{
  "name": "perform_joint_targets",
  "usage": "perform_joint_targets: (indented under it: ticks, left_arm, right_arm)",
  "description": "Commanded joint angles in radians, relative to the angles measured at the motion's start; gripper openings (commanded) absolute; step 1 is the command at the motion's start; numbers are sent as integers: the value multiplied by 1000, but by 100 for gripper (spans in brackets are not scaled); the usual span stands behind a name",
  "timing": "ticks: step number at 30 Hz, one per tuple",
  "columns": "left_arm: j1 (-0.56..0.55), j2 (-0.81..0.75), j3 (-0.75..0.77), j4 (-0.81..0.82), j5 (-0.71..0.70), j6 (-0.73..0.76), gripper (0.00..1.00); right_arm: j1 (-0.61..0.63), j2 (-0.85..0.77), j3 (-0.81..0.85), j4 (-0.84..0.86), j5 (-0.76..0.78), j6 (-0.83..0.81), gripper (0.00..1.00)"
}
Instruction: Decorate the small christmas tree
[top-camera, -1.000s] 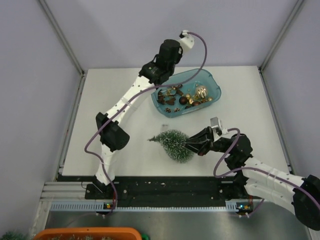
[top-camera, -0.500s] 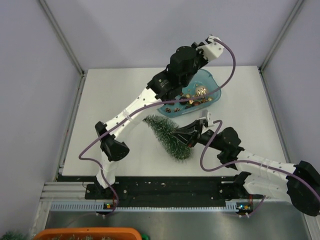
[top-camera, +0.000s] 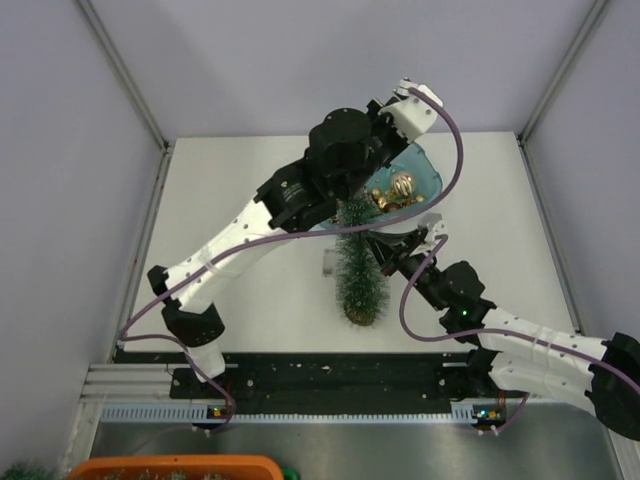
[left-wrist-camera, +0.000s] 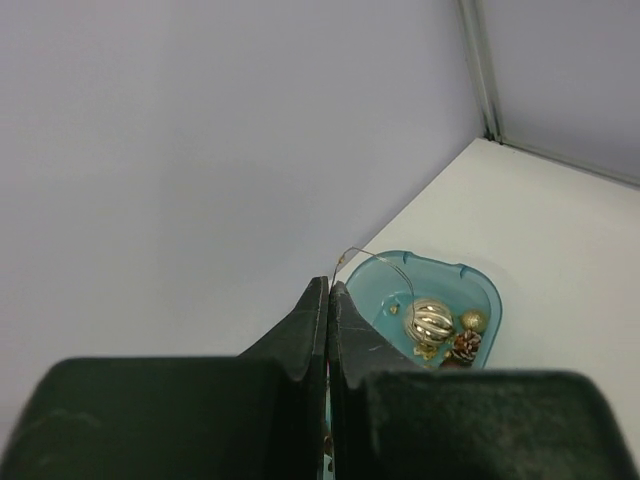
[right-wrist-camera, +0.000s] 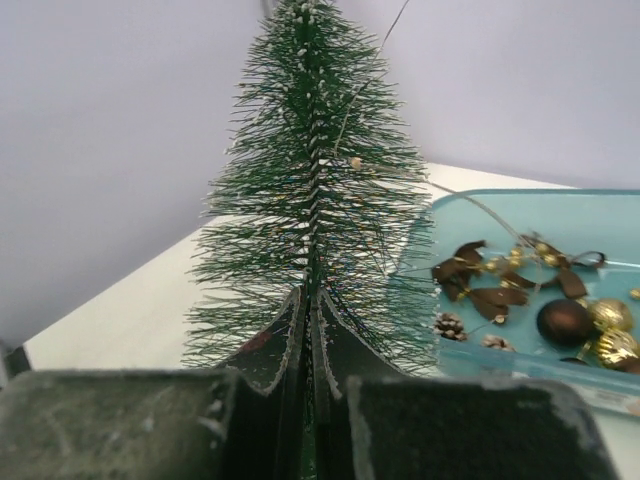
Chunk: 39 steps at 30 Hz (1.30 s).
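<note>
Small christmas tree is held upright in the air just on the near side of blue tray, with right gripper at its flank.

Left wrist: left gripper pinched on thin wire, which loops toward the tray.

Right wrist: jaws clamped about midway up the trunk. Dark bristles, frosted tips.

Judged: hanging step in hand. Next, drape the wire over a branch without tipping the tree.

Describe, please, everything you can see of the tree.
The tree is a slim cone of dark green bristles with frosted tips on a central stem, with a round brown base, held upright above the table, just near of the tray. The right tool is shut about midway up its stem; a thin wire crosses its upper bristles.
</note>
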<state>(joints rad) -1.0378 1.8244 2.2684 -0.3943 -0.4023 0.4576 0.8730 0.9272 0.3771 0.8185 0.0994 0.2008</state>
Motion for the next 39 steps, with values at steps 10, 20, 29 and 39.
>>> perform_joint_targets:
  ticks: [10, 20, 29, 39]
  left_arm:
    - [-83, -281, -49, -271, 282, -249, 2]
    - [-90, -359, -94, -417, 461, -221, 0]
    - [174, -657, -544, -356, 301, -259, 0]
    - [309, -824, -828, -236, 82, -283, 0]
  right_arm:
    - [20, -28, 9, -79, 227, -35, 0]
    - [21, -93, 16, -119, 315, -72, 0]
    - [20, -195, -81, 54, 142, -97, 0]
    - [-55, -153, -89, 116, -186, 52, 0]
